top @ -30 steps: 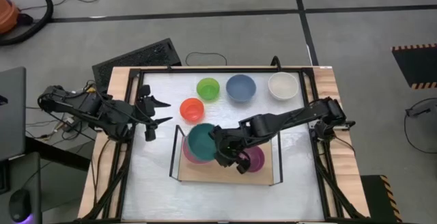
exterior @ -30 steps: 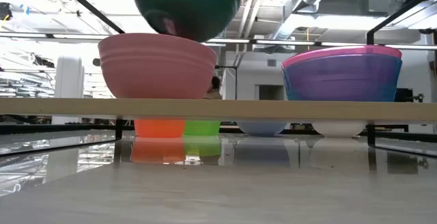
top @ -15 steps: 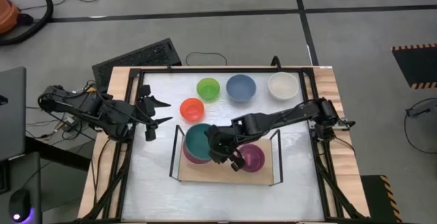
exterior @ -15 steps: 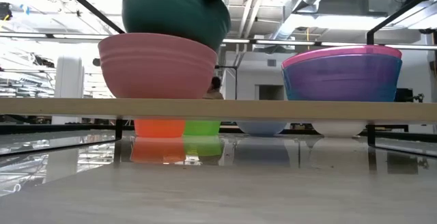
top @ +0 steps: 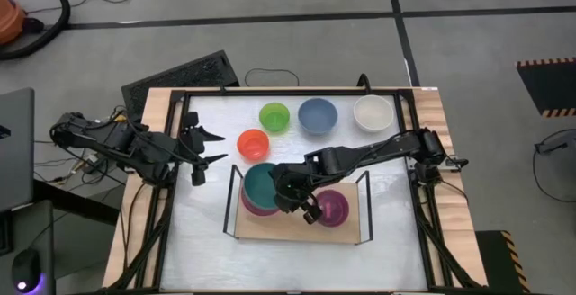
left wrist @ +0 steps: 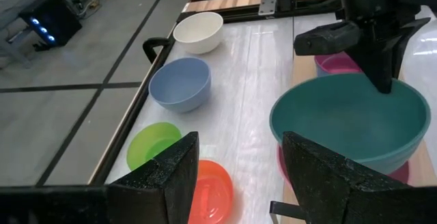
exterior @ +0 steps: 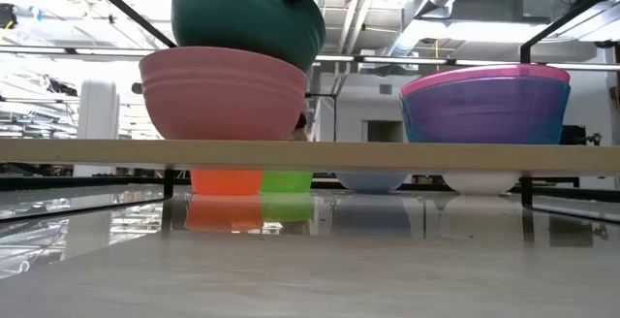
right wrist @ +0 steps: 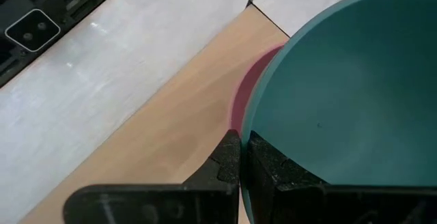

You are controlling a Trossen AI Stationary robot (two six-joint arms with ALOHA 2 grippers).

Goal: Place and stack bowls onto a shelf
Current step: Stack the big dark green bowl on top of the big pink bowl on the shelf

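A teal bowl (top: 262, 185) sits low in a pink bowl (exterior: 223, 90) at the left end of the light-wood shelf (top: 292, 227). It leans a little in the low view (exterior: 247, 13). My right gripper (top: 290, 196) is shut on the teal bowl's rim. A purple bowl (exterior: 484, 110) with a pink-rimmed bowl nested in it stands at the shelf's right end. Orange (top: 253, 143), green (top: 274, 116), blue (top: 317, 114) and white (top: 373, 112) bowls stand on the table behind the shelf. My left gripper (left wrist: 235, 183) is open and empty at the table's left side. My right gripper pinches the teal bowl's rim (right wrist: 247, 132) on the side toward the table's right, one finger inside the bowl and one outside. The fingers come slanting down from the right. The bowl's lower part is down inside the pink bowl, slightly tilted.
Thin black wire frames (top: 230, 201) rise at the shelf's two short ends. A black metal frame (top: 297, 91) runs around the tabletop. The white tabletop shows bare between the shelf and the near edge (top: 288, 263).
My right gripper has gone down and a little toward the table's left edge, still shut on the teal bowl. The bowl was hanging clear above the pink bowl and now sits down inside it.
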